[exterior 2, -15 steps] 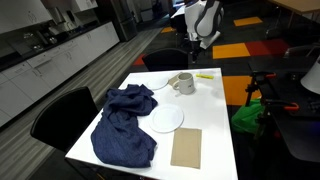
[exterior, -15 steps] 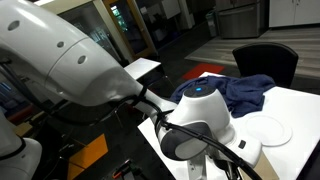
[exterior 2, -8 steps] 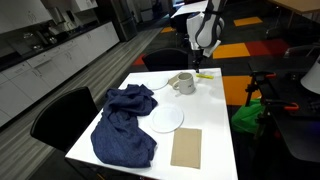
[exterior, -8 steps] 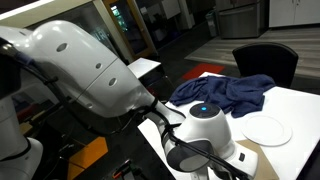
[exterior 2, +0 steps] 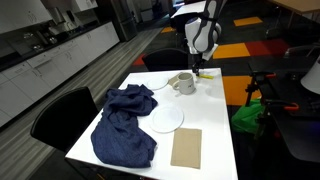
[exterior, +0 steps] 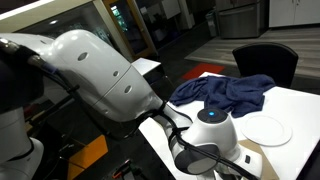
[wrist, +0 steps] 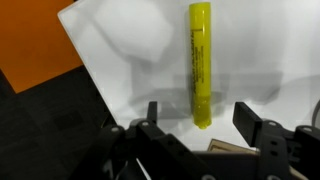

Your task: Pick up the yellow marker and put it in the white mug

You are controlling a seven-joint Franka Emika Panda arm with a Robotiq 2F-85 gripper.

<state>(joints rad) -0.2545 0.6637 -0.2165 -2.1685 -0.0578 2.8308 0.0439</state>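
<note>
The yellow marker lies flat on the white table, lengthwise in the wrist view, its near end between my two fingers. My gripper is open and empty, just above it. In an exterior view my gripper hangs over the far corner of the table, where a thin bit of the marker shows. The white mug stands upright a little nearer than the marker, beside my gripper. In the other exterior view my arm hides the marker and the mug.
A round white plate lies mid-table, also seen at the right. A crumpled blue cloth covers the near left side. A brown cardboard sheet lies near the front edge. The table's corner edge is close to the marker.
My gripper has come down from above the table to just over the marker at the far corner. The marker and the mug have not moved.
</note>
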